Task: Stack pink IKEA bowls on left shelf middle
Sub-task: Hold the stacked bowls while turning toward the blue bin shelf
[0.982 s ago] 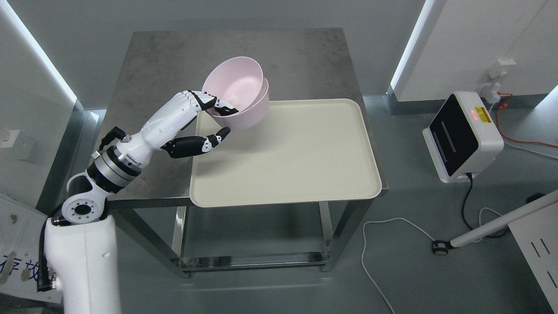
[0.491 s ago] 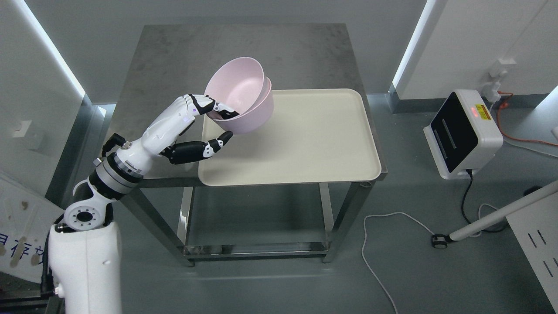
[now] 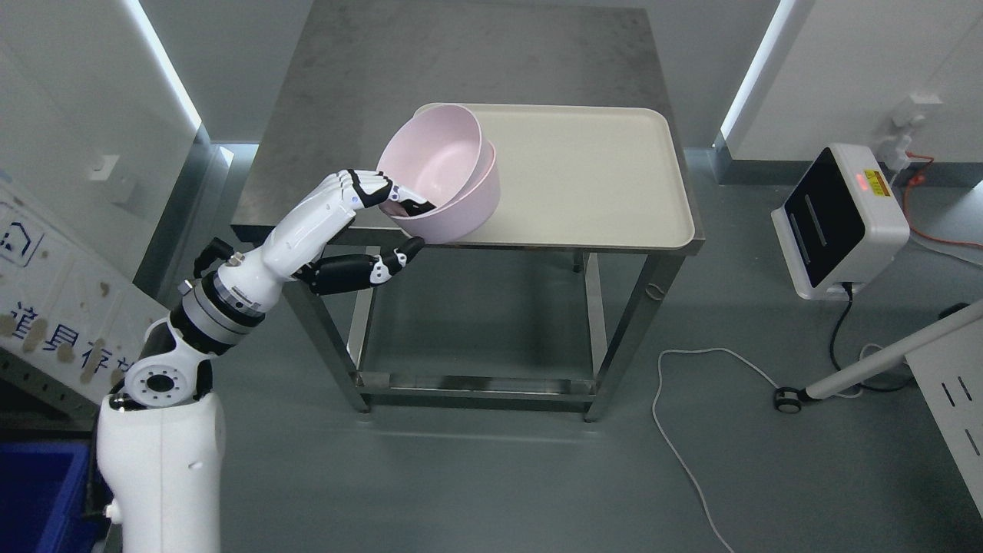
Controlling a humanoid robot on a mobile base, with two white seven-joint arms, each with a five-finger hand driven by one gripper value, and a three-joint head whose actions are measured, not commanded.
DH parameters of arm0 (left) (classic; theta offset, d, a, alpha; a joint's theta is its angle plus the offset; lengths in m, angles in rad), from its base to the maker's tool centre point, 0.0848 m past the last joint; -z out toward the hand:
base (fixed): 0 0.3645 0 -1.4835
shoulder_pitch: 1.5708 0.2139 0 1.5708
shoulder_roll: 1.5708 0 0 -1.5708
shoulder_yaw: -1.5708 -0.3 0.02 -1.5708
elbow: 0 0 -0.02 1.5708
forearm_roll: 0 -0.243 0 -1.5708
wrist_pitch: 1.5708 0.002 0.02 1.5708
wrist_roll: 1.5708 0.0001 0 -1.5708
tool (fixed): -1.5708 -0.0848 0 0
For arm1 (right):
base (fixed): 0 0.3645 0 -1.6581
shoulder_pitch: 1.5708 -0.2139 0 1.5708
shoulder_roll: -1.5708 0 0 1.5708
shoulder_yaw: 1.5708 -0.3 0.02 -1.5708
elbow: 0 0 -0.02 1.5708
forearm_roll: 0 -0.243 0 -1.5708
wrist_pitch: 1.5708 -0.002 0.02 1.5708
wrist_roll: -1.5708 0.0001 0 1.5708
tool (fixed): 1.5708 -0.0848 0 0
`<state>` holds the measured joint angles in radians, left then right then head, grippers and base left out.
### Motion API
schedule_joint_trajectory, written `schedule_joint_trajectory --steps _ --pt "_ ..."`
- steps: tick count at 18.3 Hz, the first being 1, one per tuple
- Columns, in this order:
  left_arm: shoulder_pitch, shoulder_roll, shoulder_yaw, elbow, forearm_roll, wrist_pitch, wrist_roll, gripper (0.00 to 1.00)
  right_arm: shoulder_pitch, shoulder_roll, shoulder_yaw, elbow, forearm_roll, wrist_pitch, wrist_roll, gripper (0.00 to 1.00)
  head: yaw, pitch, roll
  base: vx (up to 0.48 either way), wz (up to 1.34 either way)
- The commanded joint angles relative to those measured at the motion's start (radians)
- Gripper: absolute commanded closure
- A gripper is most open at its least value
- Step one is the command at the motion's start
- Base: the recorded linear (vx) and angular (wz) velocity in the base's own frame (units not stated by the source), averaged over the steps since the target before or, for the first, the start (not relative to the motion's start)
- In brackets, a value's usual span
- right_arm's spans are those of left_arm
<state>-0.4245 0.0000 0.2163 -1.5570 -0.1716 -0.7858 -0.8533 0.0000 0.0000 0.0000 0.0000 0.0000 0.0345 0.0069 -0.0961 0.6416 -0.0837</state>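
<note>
Two pink bowls (image 3: 449,180) sit nested one inside the other, tilted toward me, held in the air over the near left corner of the cream tray (image 3: 591,177). My left hand (image 3: 395,226) is shut on their near rim: fingers (image 3: 399,201) hooked inside the inner bowl, thumb (image 3: 392,261) pressed under the outer one. The left arm reaches up from the lower left. No right arm shows in the head view, only the edge of a shelf at lower left.
The tray lies on a steel table (image 3: 461,61) with open legs and a low frame. A white device with a black face (image 3: 841,219) stands on the floor at right, cables (image 3: 691,369) trailing around it. A blue bin (image 3: 38,491) sits at lower left.
The whole picture has shifted: the table and tray now sit higher and farther away, so the camera backed off. The bowls stay in my left hand, now over the tray's near edge.
</note>
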Motion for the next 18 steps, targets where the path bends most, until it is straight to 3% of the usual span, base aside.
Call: schedule_joint_trajectory --steps 1,11,18 --pt "0.001 0.017 -0.080 -0.003 0.009 0.000 0.000 0.93 0.029 -0.017 -0.011 -0.034 0.000 0.001 -0.001 0.00 0.0000 0.000 0.000 -0.257 0.27" --pt "-0.013 0.017 -0.127 -0.003 0.009 0.000 0.011 0.91 0.029 -0.017 -0.011 -0.034 0.000 0.001 -0.001 0.00 0.0000 0.000 0.000 -0.294 0.39" --pt "-0.008 0.017 -0.107 -0.003 0.014 0.000 0.010 0.97 0.029 -0.017 -0.011 -0.034 0.000 -0.001 -0.001 0.00 0.0000 0.000 0.000 -0.074 0.10"
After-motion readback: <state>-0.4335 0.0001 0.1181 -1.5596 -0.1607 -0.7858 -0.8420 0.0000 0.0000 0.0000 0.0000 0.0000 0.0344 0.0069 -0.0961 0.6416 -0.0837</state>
